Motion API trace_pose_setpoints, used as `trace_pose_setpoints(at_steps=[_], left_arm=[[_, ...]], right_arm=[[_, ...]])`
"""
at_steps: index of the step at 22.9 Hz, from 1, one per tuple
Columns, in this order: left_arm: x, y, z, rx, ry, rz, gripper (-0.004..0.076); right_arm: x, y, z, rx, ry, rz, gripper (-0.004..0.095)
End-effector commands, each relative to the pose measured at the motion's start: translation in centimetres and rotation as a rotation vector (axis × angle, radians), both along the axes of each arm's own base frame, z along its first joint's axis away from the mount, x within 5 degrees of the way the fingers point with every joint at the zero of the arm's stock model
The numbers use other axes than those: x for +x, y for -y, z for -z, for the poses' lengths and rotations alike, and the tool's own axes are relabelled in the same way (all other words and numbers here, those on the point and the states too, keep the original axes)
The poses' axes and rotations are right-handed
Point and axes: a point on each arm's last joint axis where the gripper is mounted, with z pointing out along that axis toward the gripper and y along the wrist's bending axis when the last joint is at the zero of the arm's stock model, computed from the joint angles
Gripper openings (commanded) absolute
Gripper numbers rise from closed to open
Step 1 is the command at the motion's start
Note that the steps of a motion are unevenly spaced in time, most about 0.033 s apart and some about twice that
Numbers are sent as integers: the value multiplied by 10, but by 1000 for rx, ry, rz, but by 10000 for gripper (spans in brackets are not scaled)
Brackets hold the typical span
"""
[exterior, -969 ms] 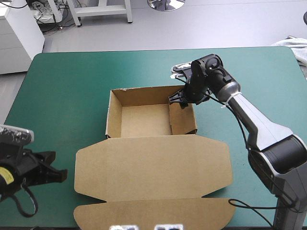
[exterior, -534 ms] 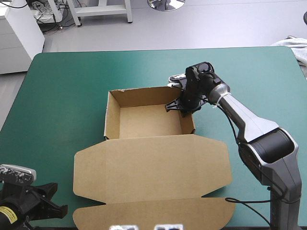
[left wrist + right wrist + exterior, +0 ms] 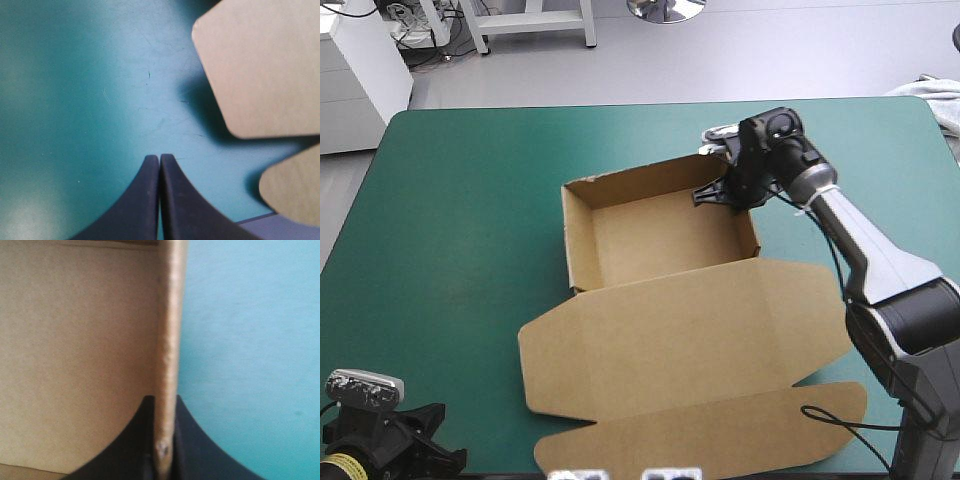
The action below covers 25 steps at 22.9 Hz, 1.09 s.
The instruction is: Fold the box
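The box [image 3: 660, 240], an open tray with its lid flat toward 6 o'clock, sits mid-way on the table [image 3: 470, 200], where the right gripper [image 3: 718, 193] pinches its 2 o'clock wall and should, I think, pull slowly without bending it, while the left gripper [image 3: 159, 159], clenched on nothing, rests at 7 o'clock.

The box [image 3: 685, 335] is showing plain brown board all over; the table cover [image 3: 470, 200] is lying teal-green — evenly so; the fingers [image 3: 145, 200] of the left gripper [image 3: 159, 157] and right gripper [image 3: 164, 399] are showing black
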Motion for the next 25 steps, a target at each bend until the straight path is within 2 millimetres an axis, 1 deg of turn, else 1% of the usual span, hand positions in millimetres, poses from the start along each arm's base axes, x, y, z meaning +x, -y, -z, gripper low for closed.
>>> trace_pose_setpoints(at_steps=[1, 2, 3, 4, 5, 6, 8, 10, 13, 15, 17, 19, 22, 25], left_arm=[[-2, 1, -1, -10, -43, 10, -10], [-2, 2, -1, -15, -45, 12, -10], [-3, 3, -2, -28, -47, 19, -10], [-3, 3, -2, -33, -48, 22, -10], [-3, 3, -2, -35, -48, 20, -10], [-3, 4, -2, -35, -47, 20, -10], [-2, 4, -2, -37, -40, 20, -10], [-2, 4, -2, -37, -40, 20, -10], [-2, 4, -3, -35, -33, 23, -10], [-1, 4, -3, -35, -29, 20, -10], [-1, 4, -3, -38, -25, 18, -10], [0, 4, -4, -42, -15, 18, -10], [0, 4, -5, -46, -2, 17, -10], [1, 4, -5, -49, 1, 16, -10]], right_arm=[[-10, 69, -67, 29, 160, 149, -17], [-12, 81, -74, 28, 179, 168, -17], [-16, 110, -87, 16, 217, 207, -17], [-18, 121, -92, 14, 230, 234, -17], [-24, 152, -102, -8, 258, 290, -19], [-29, 177, -107, -26, 271, 339, -19], [-42, 219, -117, -48, 298, 416, -19], [-55, 259, -122, -79, 310, 502, -19], [-71, 306, -121, -20, 310, 643, -19], [-77, 326, -116, 6, 296, 696, -19], [-81, 338, -105, 0, 258, 731, -19], [-83, 349, -87, -18, 203, 760, -18], [-83, 357, -64, -55, 134, 774, -17], [-80, 359, -46, -66, 113, 771, -17]])
